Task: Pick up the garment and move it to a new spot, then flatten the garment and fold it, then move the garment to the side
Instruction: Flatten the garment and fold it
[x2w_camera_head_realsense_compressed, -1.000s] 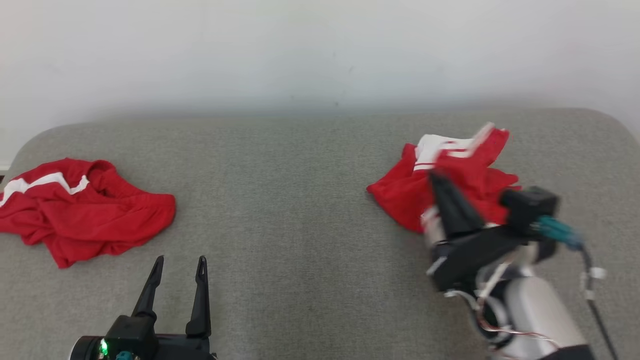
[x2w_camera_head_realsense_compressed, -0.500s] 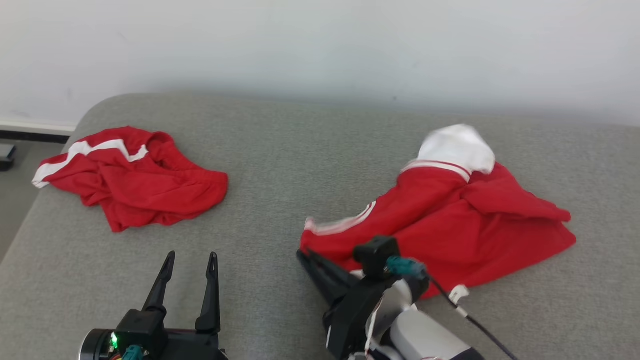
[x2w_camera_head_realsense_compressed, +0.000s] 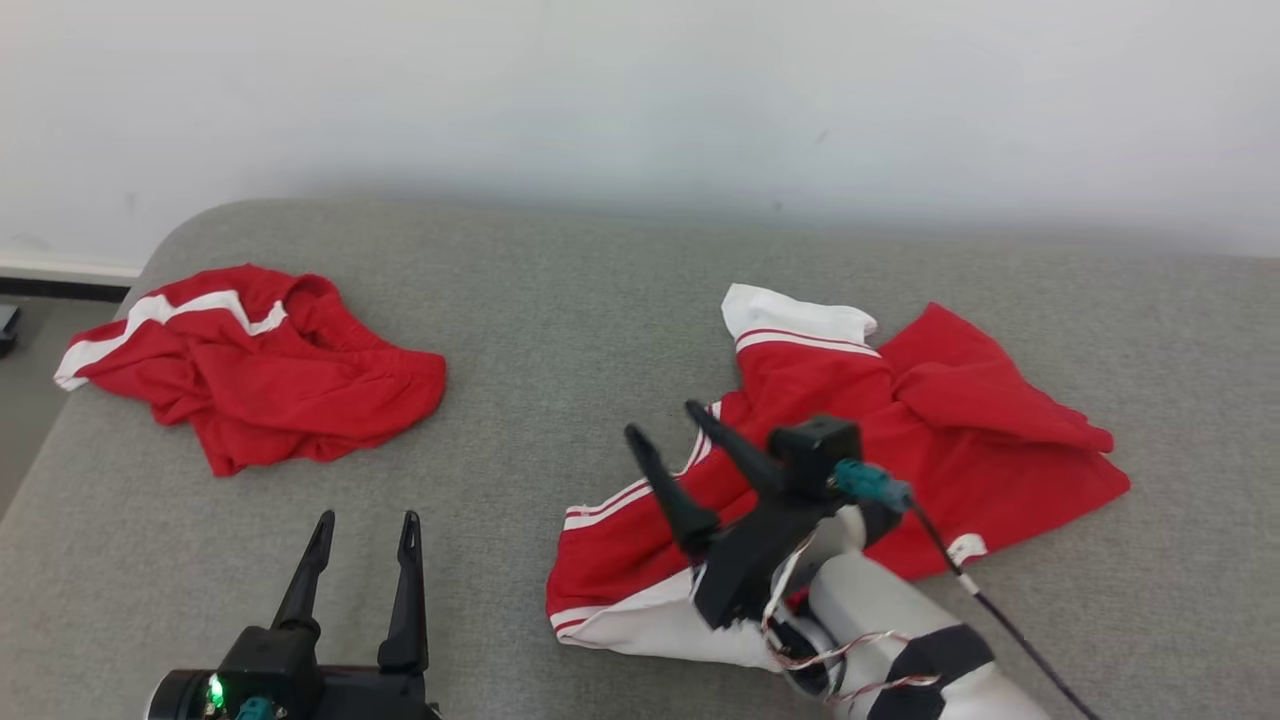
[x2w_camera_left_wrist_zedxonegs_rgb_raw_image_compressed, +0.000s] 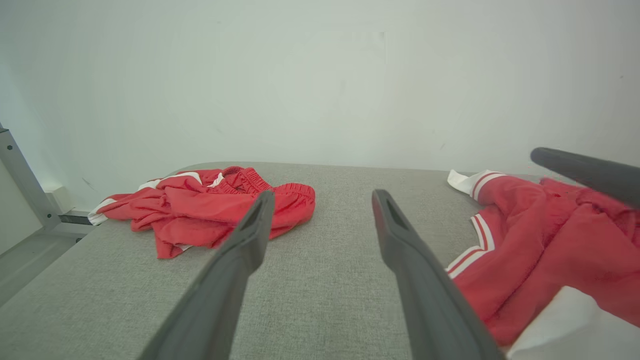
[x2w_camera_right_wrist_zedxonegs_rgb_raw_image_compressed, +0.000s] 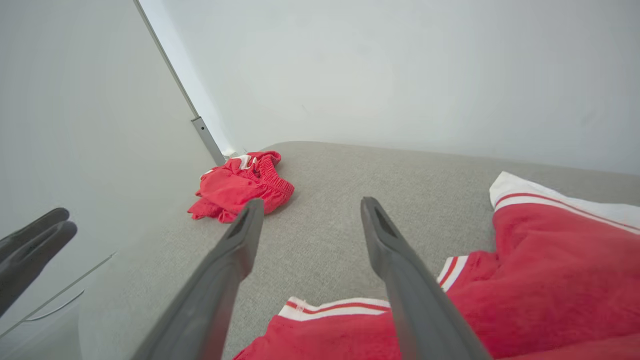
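Broadly, a pale wall (x2w_camera_head_realsense_compressed: 640, 90) backs a grey, cloth-covered worktop (x2w_camera_head_realsense_compressed: 560, 300) with a rounded far-left corner. The garment (x2w_camera_head_realsense_compressed: 960, 440), red with white stripes and white ends, lies on the right half of the worktop. It is spread out but creased, with one white end towards the wall and another at the near edge. A crumpled red cloth (x2w_camera_head_realsense_compressed: 270, 370) with a white stripe lies well apart from it, by the far-left corner. My right forearm (x2w_camera_head_realsense_compressed: 880, 620) crosses the near edge of the garment. My right hand (x2w_camera_head_realsense_compressed: 662, 418) is raised above the garment's striped left edge, its two fingers spread wide with nothing between them. My left hand (x2w_camera_head_realsense_compressed: 366, 517) is at the lower left over bare worktop, its fingers equally parted and empty.
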